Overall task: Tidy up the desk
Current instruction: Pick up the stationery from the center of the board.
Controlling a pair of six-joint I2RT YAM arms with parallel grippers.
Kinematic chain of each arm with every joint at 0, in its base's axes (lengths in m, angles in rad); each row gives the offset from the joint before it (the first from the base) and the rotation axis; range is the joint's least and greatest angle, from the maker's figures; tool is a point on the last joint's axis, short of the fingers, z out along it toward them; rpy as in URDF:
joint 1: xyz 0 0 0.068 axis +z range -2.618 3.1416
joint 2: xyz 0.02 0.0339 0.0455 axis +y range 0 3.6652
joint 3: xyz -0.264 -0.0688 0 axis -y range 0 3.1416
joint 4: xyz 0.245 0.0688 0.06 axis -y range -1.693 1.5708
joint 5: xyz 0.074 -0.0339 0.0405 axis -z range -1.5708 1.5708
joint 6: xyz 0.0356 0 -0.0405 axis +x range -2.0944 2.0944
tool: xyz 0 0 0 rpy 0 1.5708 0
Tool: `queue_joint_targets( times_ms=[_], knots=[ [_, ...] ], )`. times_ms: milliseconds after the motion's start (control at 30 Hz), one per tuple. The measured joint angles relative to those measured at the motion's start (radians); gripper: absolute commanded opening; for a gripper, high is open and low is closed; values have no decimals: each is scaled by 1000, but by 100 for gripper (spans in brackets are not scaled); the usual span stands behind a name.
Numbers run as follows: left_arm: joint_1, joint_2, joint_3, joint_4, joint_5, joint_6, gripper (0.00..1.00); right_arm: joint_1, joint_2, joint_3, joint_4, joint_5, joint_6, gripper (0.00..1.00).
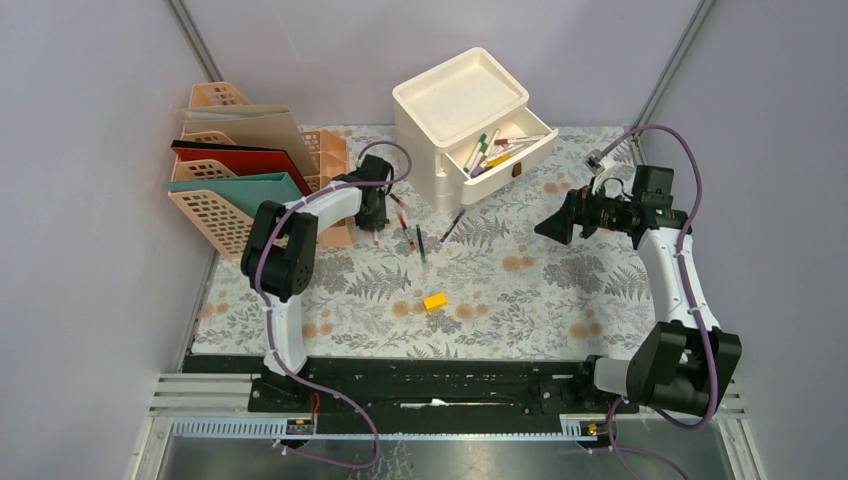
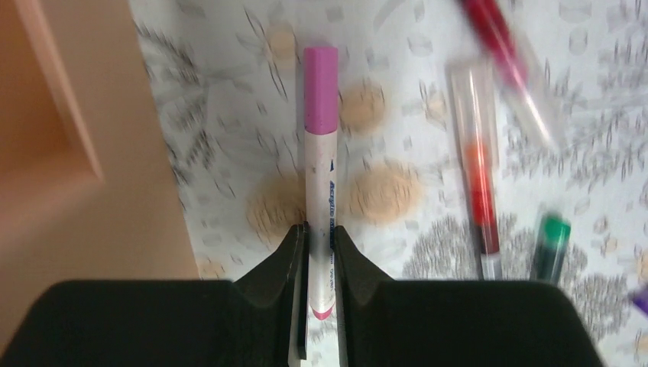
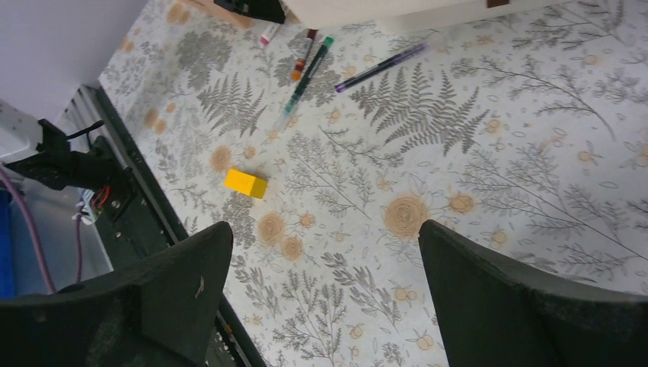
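We have our left gripper [image 2: 321,256] pinched low on the smooth white barrel of the pink-capped marker [image 2: 321,153], just left of the white drawer box [image 1: 445,110]. It's probably bound for that open drawer of pens. Right gripper [image 3: 325,241] hangs right of the box, jaws wide, empty. The cloth-covered desk [image 1: 520,300] spreads beneath and in front of the box, with a blocky yellow block [image 1: 435,300] in front.

The desk [image 1: 560,315] stretches out flat and level in front of me, a rectangle with its long sides running left to right. A pale cloth covers it all over, printed with grey fern leaves and tan flowers.
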State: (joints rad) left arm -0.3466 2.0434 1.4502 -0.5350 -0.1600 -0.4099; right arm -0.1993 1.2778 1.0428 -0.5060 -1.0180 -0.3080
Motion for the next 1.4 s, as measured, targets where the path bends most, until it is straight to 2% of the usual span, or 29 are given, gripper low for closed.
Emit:
queue_joint_targets(
  times_ms=[167,300,400,500,700,900,1167,1300,1400],
  knots=[
    [-39,-119,-154,21,23,-40,0,43,0,-16,-58,-75,-74,97],
    [-45,-248,-285,54,43,-80,0,175,1,-53,-89,-85,-116,97],
    [-50,-332,-351,80,58,-105,0,268,7,-100,-74,-92,-104,97],
    [-57,-424,-428,127,95,-143,0,322,17,-157,15,-93,-31,97],
    [-103,-595,-596,261,210,-261,0,361,69,-307,410,-95,310,97],
    [-188,-667,-709,419,304,-388,0,365,185,-446,848,-100,670,99],
    [-296,-601,-725,625,439,-455,0,367,464,-557,1445,-101,1140,98],
    [-343,-506,-701,682,498,-464,0,367,567,-557,1681,-98,1334,96],
    [-362,-471,-681,711,530,-473,0,371,583,-556,1777,-97,1410,93]
  ],
)
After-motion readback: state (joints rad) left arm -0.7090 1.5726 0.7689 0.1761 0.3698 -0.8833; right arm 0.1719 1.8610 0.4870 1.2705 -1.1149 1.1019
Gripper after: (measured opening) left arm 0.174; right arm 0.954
